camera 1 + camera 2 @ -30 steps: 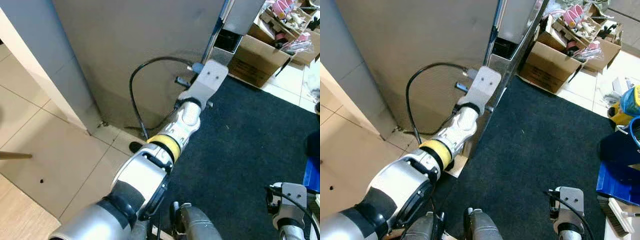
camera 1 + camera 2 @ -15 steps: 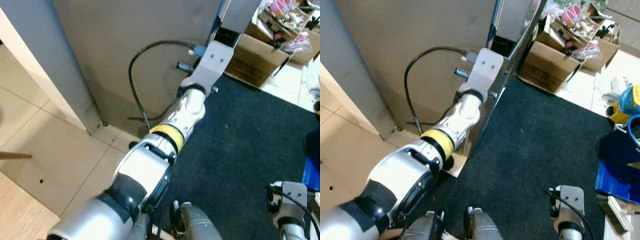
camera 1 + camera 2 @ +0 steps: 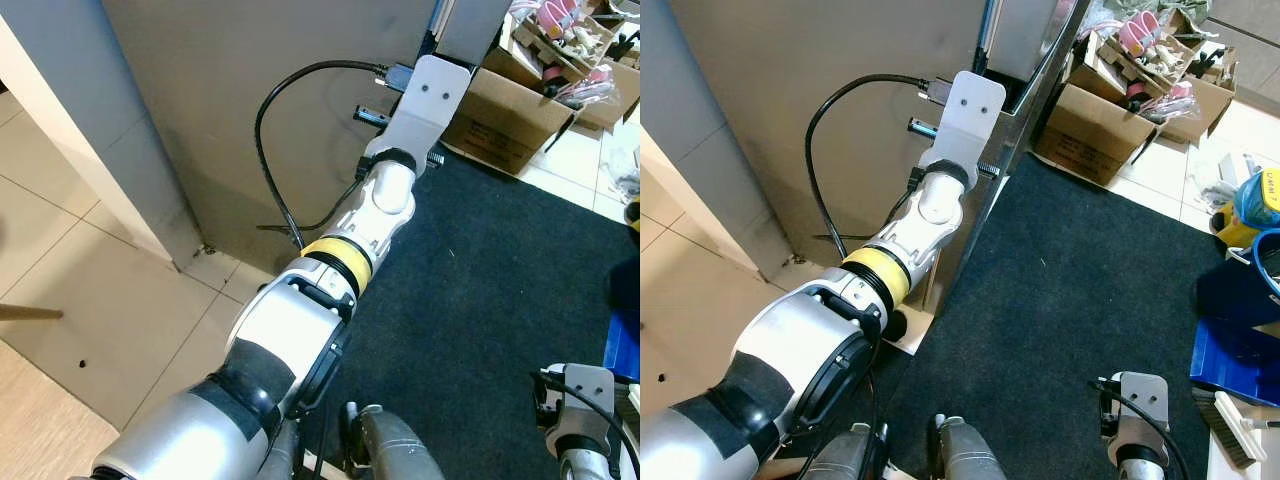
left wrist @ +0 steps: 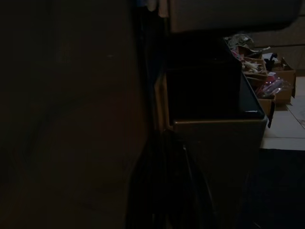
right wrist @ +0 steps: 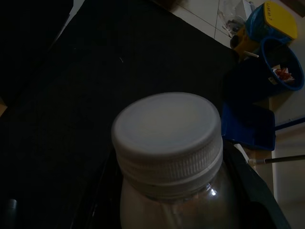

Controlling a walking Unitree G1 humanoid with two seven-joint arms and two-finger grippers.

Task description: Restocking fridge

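Observation:
The grey fridge (image 3: 250, 90) stands shut in front of me, with a silver handle bar (image 3: 1040, 70) running along its right edge. My left arm reaches out to it, and its wrist plate (image 3: 432, 95) is up against the door edge beside the handle, hiding the fingers. The left wrist view is very dark and shows the door face and a dark recess (image 4: 205, 90). Low at my right side, my right gripper (image 5: 171, 200) is shut on a clear bottle with a white screw cap (image 5: 167, 129), one black finger (image 5: 257, 195) on each side.
A black carpet (image 3: 500, 280) lies right of the fridge. Open cardboard boxes (image 3: 520, 100) with clutter stand behind it. Blue bins and a yellow container (image 3: 1255, 200) sit at the far right. Tiled floor (image 3: 90, 270) is on the left. A black cable (image 3: 265, 130) loops off the left wrist.
My left arm has stretched farther forward and up along the fridge's door edge, towards the handle. The right arm has stayed put.

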